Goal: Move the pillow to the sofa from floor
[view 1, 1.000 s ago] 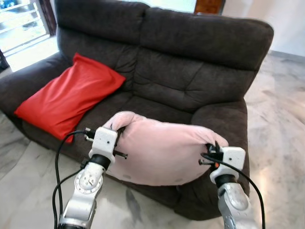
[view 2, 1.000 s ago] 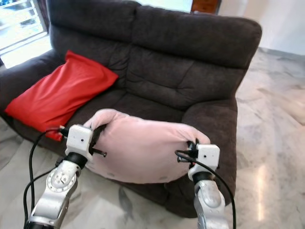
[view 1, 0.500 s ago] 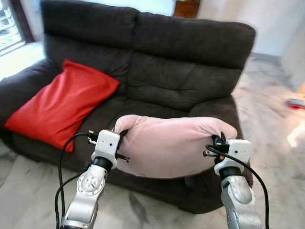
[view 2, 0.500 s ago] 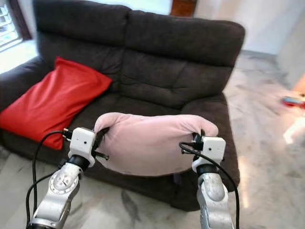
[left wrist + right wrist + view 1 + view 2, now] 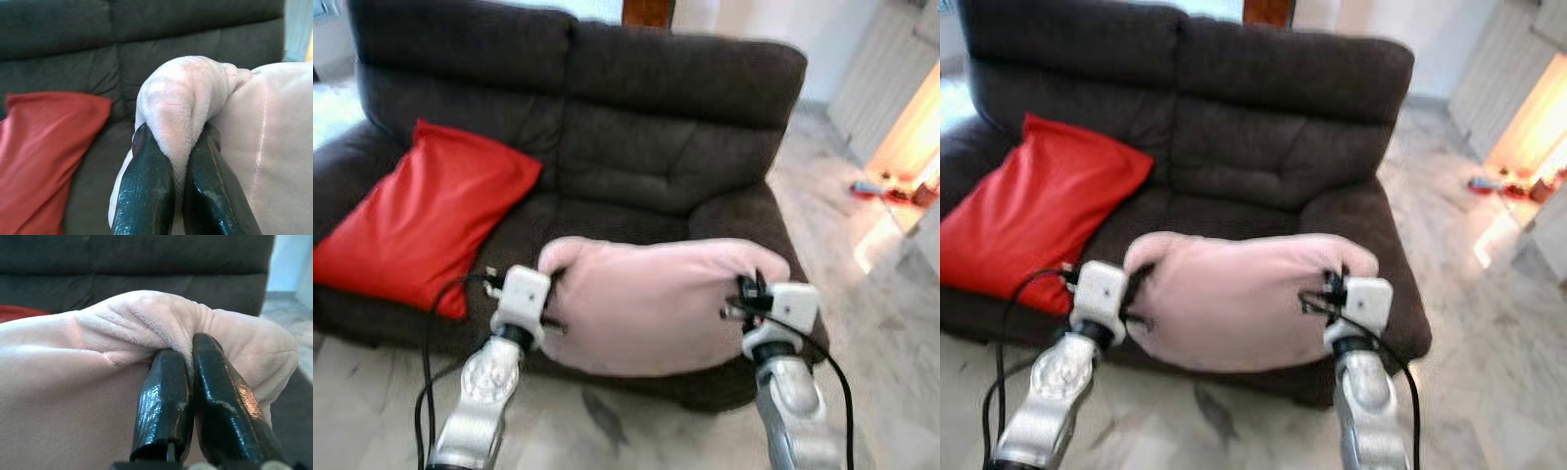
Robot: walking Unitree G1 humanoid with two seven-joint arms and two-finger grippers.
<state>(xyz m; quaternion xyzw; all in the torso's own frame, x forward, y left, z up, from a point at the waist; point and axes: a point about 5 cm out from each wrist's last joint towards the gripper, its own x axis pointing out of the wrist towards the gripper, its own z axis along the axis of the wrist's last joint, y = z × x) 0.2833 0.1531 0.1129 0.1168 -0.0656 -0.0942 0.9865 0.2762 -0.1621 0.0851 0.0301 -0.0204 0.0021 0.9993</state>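
We hold the pink pillow (image 5: 656, 304) up in the air in front of the sofa (image 5: 607, 127), and it hangs over the front edge of the sofa's right seat, near the right armrest (image 5: 759, 211). Our left gripper (image 5: 176, 171) pinches the left end of the pillow, with soft cloth squeezed tight between its two black fingers (image 5: 146, 191). Our right gripper (image 5: 190, 396) pinches the right end the same way, fingers (image 5: 164, 401) pressed close with a fold of pillow between them. The pillow sags a little in the middle between our two arms. A red pillow (image 5: 421, 220) leans on the left seat of the sofa, against the back and the left armrest. The right seat of the sofa, behind the pink pillow, is bare, so there is room there. To the right of the sofa the marble floor (image 5: 881, 323) is open, with some small things lying far off by a bright spot. Since a second ago our view has swung to the right, so we see more floor on the sofa's right side and the window is gone from view. The pink pillow is still held the same way, stretched between both grippers.
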